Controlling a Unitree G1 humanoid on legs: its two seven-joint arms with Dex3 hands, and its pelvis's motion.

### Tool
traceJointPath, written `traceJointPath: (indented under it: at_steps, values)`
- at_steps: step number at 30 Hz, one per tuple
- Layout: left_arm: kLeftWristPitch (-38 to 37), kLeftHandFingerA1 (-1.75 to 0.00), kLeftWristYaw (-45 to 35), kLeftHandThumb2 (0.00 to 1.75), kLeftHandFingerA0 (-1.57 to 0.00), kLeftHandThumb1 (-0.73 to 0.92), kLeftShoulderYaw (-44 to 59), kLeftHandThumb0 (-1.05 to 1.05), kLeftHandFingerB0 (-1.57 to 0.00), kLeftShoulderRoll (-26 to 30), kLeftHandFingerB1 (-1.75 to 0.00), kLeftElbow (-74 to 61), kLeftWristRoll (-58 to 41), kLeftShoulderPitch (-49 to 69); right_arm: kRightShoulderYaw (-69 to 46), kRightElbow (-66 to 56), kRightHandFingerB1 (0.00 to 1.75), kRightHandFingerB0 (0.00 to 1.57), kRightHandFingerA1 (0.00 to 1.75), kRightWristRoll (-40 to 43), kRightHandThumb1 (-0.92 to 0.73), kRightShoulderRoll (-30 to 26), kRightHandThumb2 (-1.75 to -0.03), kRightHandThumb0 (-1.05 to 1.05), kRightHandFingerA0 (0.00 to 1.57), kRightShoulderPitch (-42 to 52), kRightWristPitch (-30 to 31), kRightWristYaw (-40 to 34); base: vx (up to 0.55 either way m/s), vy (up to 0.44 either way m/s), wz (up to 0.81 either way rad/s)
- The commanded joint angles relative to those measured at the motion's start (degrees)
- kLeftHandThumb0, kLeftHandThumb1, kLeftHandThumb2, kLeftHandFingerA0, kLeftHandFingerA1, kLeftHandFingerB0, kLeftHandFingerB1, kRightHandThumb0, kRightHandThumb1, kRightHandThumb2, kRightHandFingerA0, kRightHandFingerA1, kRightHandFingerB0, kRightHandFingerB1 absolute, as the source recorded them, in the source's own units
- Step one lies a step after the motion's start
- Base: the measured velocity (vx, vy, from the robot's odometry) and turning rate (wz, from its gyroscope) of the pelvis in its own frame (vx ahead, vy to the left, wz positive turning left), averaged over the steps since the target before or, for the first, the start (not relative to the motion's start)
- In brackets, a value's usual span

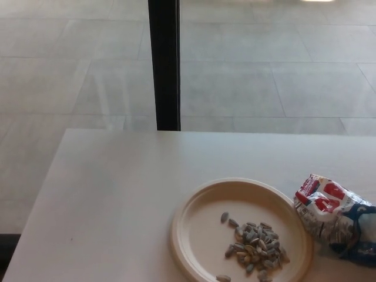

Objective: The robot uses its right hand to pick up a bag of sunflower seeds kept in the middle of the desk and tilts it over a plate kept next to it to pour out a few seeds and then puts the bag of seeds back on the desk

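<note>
Check the head view first: neither the left nor the right hand appears anywhere, so you cannot tell whether their fingers are spread, pressed together or pinching anything.

Locate the bag of sunflower seeds (pixel 332 220) at the right edge, lying on its side on the table (pixel 117 200). Its red-and-white printed end points toward the plate (pixel 200 208), and its blue end runs toward the picture's right border. The bag lies just beside the plate's right rim; you cannot tell from this view whether it touches the rim.

Note the plate itself: a round, cream-coloured disc near the lower middle, its near rim cut off by the bottom edge. A small heap of seeds (pixel 255 241) lies in the right half of its well, with a few loose ones lying apart from it, up-left and toward the bottom edge.

Beyond the far table edge you see a tiled floor (pixel 264 76) and a dark vertical post (pixel 164 64).
</note>
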Motion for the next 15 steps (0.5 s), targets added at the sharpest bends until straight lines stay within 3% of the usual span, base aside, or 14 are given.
traceJointPath:
  at_steps: [1,2,3,4,5,6,7,9,10,11,15]
  values:
    - [-0.1,-0.62,0.7,1.14,-0.46,0.77,-1.5,-0.86,-0.26,1.1,-0.50,0.0,2.0,0.5,1.8,-0.1,0.45,0.04,0.54,-0.4,-0.49,-1.9,-0.89,-0.76,0.00,0.7,-0.7,0.6,0.00,0.000,0.00]
    - [0.0,-0.70,0.8,0.73,-0.58,0.92,-1.5,-0.89,-0.33,1.1,-0.39,-0.1,1.9,0.5,2.3,-0.1,0.49,0.04,0.61,-0.6,-0.49,-2.0,-0.89,-0.75,0.00,0.9,-0.7,0.5,0.00,0.000,0.00]
    - [0.1,-0.70,0.9,0.73,-0.58,0.92,-1.6,-0.89,-0.33,1.1,-0.39,-0.2,1.8,0.4,2.9,-0.2,0.49,0.04,0.61,-0.9,-0.49,-2.0,-0.89,-0.75,0.00,1.1,-0.6,0.3,0.00,0.000,0.00]
    - [0.6,-0.64,0.6,1.11,-0.44,0.74,-1.3,-0.85,-0.29,1.2,-0.52,-0.1,1.4,-0.1,3.6,-0.2,0.54,0.00,0.56,-1.4,-0.39,-1.8,-0.98,-0.40,0.04,1.7,-1.4,-0.2,0.00,0.000,0.00]
    - [1.3,-0.62,0.0,1.10,-0.43,0.72,0.0,-0.83,-0.32,1.1,-0.52,-0.1,0.0,-0.5,4.7,-0.2,0.54,0.00,0.56,-2.1,-0.38,-1.5,-0.98,-0.40,0.04,2.1,-2.1,-0.5,0.00,0.000,0.00]
    - [1.4,-0.52,0.1,0.68,-0.46,0.92,0.2,-0.84,-0.34,1.2,-0.38,-0.1,-0.2,-0.3,5.0,-0.1,0.53,0.00,0.57,-2.1,-0.38,-1.5,-0.97,-0.40,0.04,1.9,-1.7,-0.4,0.00,0.000,0.00]
    - [2.1,-0.52,-0.3,0.67,-0.45,0.89,1.4,-0.83,-0.33,1.1,-0.39,0.0,-1.2,-0.4,5.5,-0.1,0.54,0.04,0.64,-2.1,-0.51,-1.4,-0.84,-0.73,0.09,2.0,-1.6,-0.4,0.00,0.000,0.00]
    - [1.6,-0.51,-0.5,0.67,-0.45,0.92,0.5,-0.85,-0.31,1.5,-0.37,0.0,0.3,-0.4,5.8,0.0,0.54,0.05,0.64,-1.7,-0.51,-1.0,-0.85,-0.76,0.10,2.9,-1.8,-0.6,0.00,0.000,0.00]
    - [1.4,-0.51,-0.4,0.71,-0.44,0.92,-0.4,-0.86,-0.29,1.8,-0.37,0.0,1.4,-0.5,5.9,0.0,0.51,0.06,0.68,-1.5,-0.65,-0.8,-0.59,-0.73,0.07,3.1,-2.0,-0.9,0.00,0.000,0.00]
    - [0.8,-0.52,-0.3,0.72,-0.46,0.92,-1.3,-0.84,-0.29,2.2,-0.38,-0.1,2.3,-0.3,5.5,0.1,0.53,0.00,0.57,-0.8,-0.36,-0.4,-0.97,-0.40,0.04,3.0,-2.0,-0.8,0.00,0.000,0.00]
    - [1.2,-0.59,-0.5,0.72,-0.49,0.92,-1.5,-0.86,-0.28,2.6,-0.40,-0.3,2.0,-0.9,4.9,-0.1,0.52,0.00,0.57,0.1,-0.35,0.6,-0.96,-0.40,0.05,3.1,-1.6,-1.0,0.00,0.000,0.00]
